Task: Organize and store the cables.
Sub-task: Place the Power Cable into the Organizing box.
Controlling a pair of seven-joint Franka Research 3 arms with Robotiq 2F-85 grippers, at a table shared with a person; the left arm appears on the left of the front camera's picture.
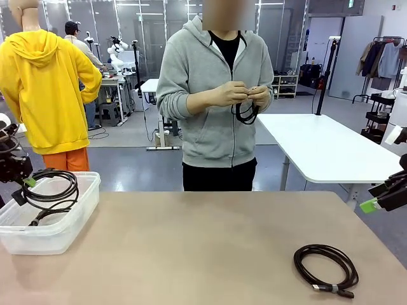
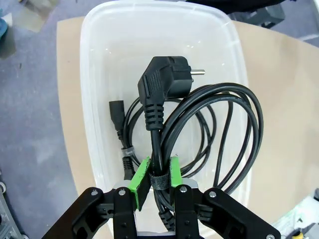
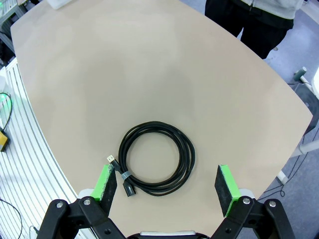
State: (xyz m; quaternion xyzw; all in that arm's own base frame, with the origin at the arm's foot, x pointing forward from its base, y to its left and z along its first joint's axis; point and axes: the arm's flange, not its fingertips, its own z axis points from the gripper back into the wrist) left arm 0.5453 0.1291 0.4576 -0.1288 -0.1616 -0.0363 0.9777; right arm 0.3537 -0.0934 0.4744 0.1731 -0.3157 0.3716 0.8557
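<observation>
Workshop hall, seen across a tan table [image 1: 191, 235]: two robot arms and a person in a grey hoodie [image 1: 213, 127] handle black cables, with a white table [image 1: 324, 146] standing behind.

At the tan table's left end sits a clear plastic tub [image 1: 67, 225]. The left gripper [image 2: 155, 173] hangs over it, its green-padded fingers [image 2: 139, 181] clamped on a coiled power cable [image 2: 219, 114] just where a small black band [image 2: 159, 180] ties the loops. From the front, the coil droops over the tub's opening, its lower loops inside. In the wrist view its angled mains plug [image 2: 167, 79] stands out above the loops. Deeper in the tub, a thinner cable [image 2: 119, 124] with a block-shaped plug end lies against one wall. Whether it touches the held coil cannot be told.

Toward the table's right front corner, a third cable [image 3: 191, 154] lies flat on the bare top. It is wound in a round coil and bound by a pale band [image 3: 125, 174] near its plug ends. The right gripper [image 3: 166, 181] hovers above it with fingers spread wide and nothing between them. In the wrist view the coil sits between the two green pads, with its small flat plug [image 3: 111, 160] just beside one pad. From the front, this gripper shows at the picture's right edge, apart from the coil.

At the far side the person stands facing the robot, both hands [image 1: 232, 94] raised to chest height. They hold a fourth cable [image 1: 245, 114], whose black loops hang below the fingers.
</observation>
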